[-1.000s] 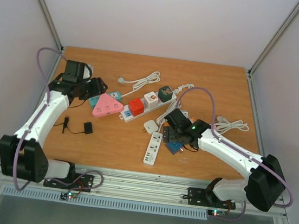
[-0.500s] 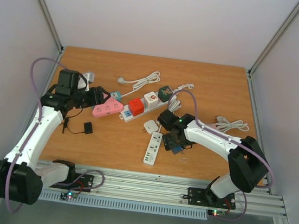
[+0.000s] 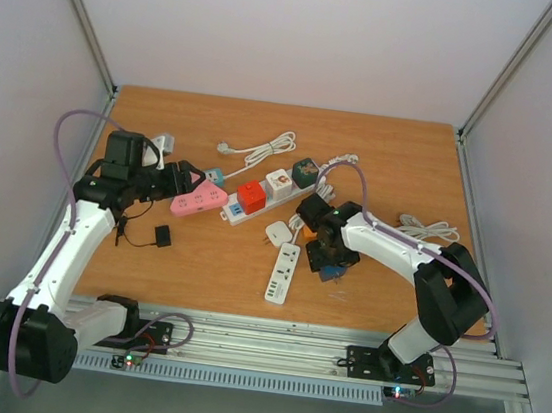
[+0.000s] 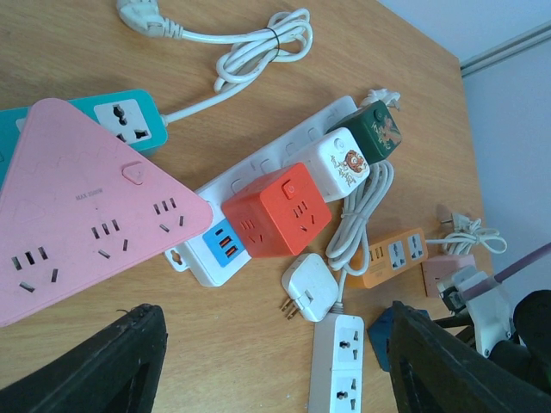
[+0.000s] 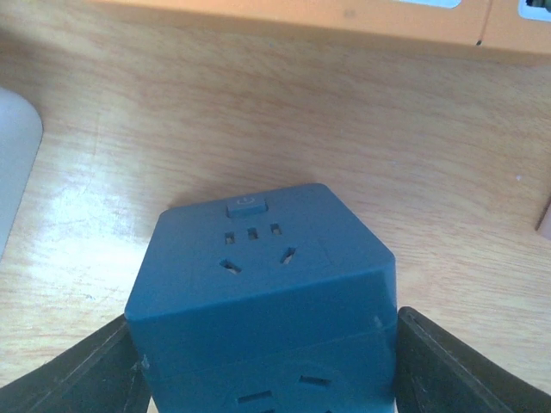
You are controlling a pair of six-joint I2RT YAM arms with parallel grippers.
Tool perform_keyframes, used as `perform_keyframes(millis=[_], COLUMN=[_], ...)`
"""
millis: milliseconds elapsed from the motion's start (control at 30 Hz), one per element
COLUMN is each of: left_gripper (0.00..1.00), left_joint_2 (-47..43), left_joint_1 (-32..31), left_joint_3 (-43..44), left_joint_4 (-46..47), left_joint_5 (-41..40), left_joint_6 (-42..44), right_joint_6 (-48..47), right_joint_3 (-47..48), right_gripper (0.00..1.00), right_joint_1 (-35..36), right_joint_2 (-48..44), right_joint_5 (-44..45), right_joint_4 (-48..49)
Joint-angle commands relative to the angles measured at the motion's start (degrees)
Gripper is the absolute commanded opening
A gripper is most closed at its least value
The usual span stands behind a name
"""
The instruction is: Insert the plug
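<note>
Two things decide the coming move: the white plug (image 3: 278, 233) and the blue cube socket (image 5: 258, 284), which lie near each other on the table (image 3: 402, 162) at mid-width. The right gripper (image 3: 320, 254) has its fingers (image 5: 73, 374) pressed against the cube's two sides, with the cube resting on the wood. The plug sits just to that gripper's left in the top view, beside the head of the white power strip (image 3: 283, 273). In the left wrist view its prongs (image 4: 287, 307) lie flat and point away from the cube, so it probably needs turning. The left gripper (image 3: 186, 180) hangs with its fingers apart and empty over the pink triangular socket (image 3: 200, 197), well apart from the plug. The right arm is clearly nearer.
</note>
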Motion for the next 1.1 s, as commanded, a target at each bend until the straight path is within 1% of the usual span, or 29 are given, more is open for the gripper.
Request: perform_keyframes(millis=[0, 67, 133, 267, 400, 533, 633, 700, 867, 933, 967, 1000, 1067], left_gripper=[0.71, 0.72, 0.72, 0.76, 0.8, 0.81, 0.81, 0.81, 0.82, 0.88, 0.95, 0.99, 0.99], left_joint_2=[-0.6, -0.2, 0.1, -0.7, -3.9, -6.0, -6.5, -6.5, -5.7, -5.0, -4.6, -4.2, -3.5], left_joint_1=[-0.2, -0.2, -0.2, -0.2, -2.3, -6.4, -10.6, -13.9, -22.4, -24.9, -25.9, -26.8, -28.2], left_joint_3=[0.7, 1.4, 2.2, 2.3, 1.4, 0.7, -1.0, -2.5, -5.4, -6.7, -7.3, -7.7, -7.4], left_joint_4=[1.4, 0.4, -0.4, -0.9, 0.0, 3.5, 8.4, 11.6, 21.4, 28.1, 31.0, 33.5, 36.9], left_joint_5=[1.0, 1.0, 1.4, 0.7, -1.7, -2.3, -2.7, -4.4, -7.7, -6.6, -5.6, -4.3, -2.7], left_joint_6=[0.5, 0.9, 0.5, -2.5, -6.1, -10.5, -14.7, -17.9, -21.1, -22.2, -22.6, -22.9, -22.4], right_joint_6=[-0.2, 0.1, 0.9, 3.3, 3.6, 5.9, 6.9, 8.0, 9.9, 10.9, 11.4, 12.1, 13.7], right_joint_3=[-1.0, -1.3, -1.3, -2.7, -3.3, -3.0, -2.0, -1.1, 2.2, 4.2, 4.9, 5.5, 6.7], right_gripper=[0.72, 0.69, 0.61, 0.55, 0.54, 0.53, 0.53, 0.53, 0.52, 0.52, 0.52, 0.53, 0.53], right_joint_1=[-1.4, -1.4, -1.4, -1.4, -1.5, -1.5, -1.5, -1.5, -1.5, -1.5, -1.5, -1.5, -1.4], right_joint_2=[0.6, 0.6, 0.2, -5.2, -12.7, -18.3, -22.1, -24.2, -28.4, -29.3, -29.9, -30.4, -31.2], right_joint_5=[-1.9, -2.7, -2.7, 1.2, 4.9, 6.1, 3.2, 0.0, -9.3, -12.6, -13.9, -15.0, -16.8], right_joint_4=[2.8, 3.5, 3.8, 6.5, 8.9, 11.1, 14.1, 16.3, 22.2, 24.1, 25.4, 26.7, 29.2])
